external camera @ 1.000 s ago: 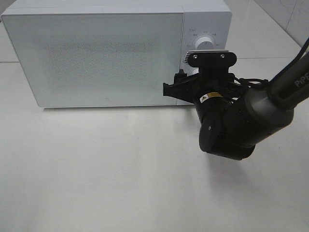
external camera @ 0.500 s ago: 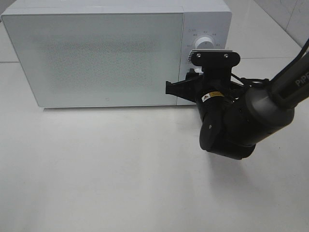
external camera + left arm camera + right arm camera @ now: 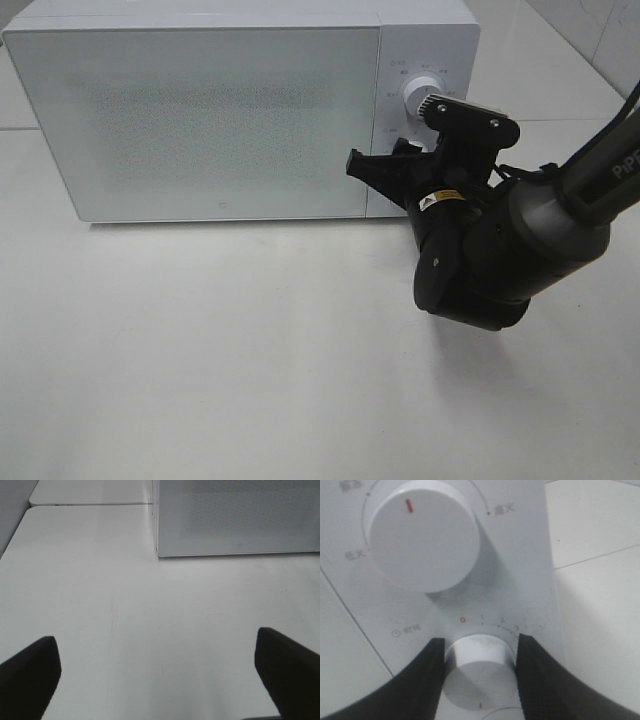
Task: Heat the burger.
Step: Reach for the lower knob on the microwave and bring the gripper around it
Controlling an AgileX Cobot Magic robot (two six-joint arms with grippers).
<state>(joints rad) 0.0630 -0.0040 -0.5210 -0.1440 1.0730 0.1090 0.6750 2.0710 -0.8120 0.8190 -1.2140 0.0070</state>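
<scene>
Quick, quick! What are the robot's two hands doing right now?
Left hand: open, holding nothing.
Right hand: closed on the lower dial.

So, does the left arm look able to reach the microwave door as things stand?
Probably yes: the left gripper hangs open over bare table facing the microwave door, nothing between them; the right gripper is shut on the lower knob, off to the side.

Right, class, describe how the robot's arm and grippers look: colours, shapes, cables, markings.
The right arm is black with a bulky rounded wrist, white lettering, a small yellow-and-black label and black cables. The right gripper and left gripper have plain matte black fingers.
</scene>
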